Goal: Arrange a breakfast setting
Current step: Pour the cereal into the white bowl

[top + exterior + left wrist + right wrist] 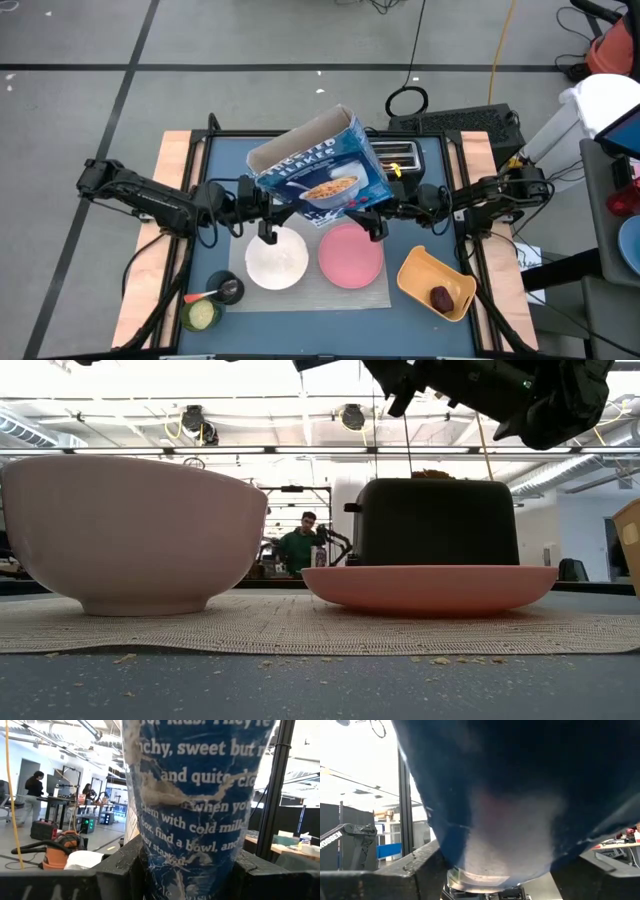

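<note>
Both hands grip the tilted blue cereal box (322, 172) above the desk, left hand (262, 212) and right hand (375, 215) at its lower corners, the white bowl (277, 258) at six o'clock below the left hand, which is nearer.

Blue cereal box (200, 810) reads "sweet but", "with cold milk"

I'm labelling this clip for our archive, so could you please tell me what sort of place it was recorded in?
Most likely a robotics lab or workshop, not a kitchen. The table stands on a taped concrete floor with cables, the low view shows an open hall with ducts and a person at a bench, and more workbenches stand behind.
</note>
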Robot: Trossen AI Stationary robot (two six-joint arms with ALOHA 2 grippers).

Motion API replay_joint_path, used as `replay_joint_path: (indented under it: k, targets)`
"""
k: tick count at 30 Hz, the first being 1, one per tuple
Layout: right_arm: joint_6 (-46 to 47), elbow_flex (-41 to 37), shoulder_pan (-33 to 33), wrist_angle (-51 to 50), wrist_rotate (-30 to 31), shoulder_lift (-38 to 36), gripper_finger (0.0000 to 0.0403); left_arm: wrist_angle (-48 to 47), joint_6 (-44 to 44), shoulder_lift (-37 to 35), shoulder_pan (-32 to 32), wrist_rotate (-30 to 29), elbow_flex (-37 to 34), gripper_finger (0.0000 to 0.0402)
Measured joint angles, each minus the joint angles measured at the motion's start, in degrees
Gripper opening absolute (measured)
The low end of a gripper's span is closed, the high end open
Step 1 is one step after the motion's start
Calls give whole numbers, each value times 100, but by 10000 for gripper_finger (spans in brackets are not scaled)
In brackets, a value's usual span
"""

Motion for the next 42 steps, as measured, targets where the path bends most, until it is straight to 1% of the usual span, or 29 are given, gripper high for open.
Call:
replay_joint_path:
  k: [6, 8, 15, 17, 22, 26, 32, 37, 42]
  targets:
    - [3, 0, 0, -43, -42, 0, 285, -4, 9, 0, 13, -3, -2, 171]
    - [7, 0, -2, -54, -136, 0, 284, -19, 24, 0, 13, -1, -2, 179]
    - [20, 0, 0, -164, -175, 2, 283, -101, -17, 15, 15, 12, -8, 247]
    - [17, 0, 0, -251, -170, -14, 283, -166, -17, 12, 15, 10, -8, 261]
    - [10, -103, 0, -575, -169, -255, 283, -779, 130, -210, 15, 14, -13, 270]
    - [-1, -279, 0, -869, -133, -615, 283, -1512, 155, -485, 15, 16, -10, 271]
    - [-13, -572, -2, -1574, -127, -1236, 283, -2759, 113, -980, 13, 19, -10, 271]
    - [-7, -713, 0, -2100, -127, -1531, 280, -3200, 92, -1152, 13, 14, -10, 271]
    - [2, -822, 0, -2171, -129, -1550, 266, -3499, 94, -1191, 13, 10, -10, 271]
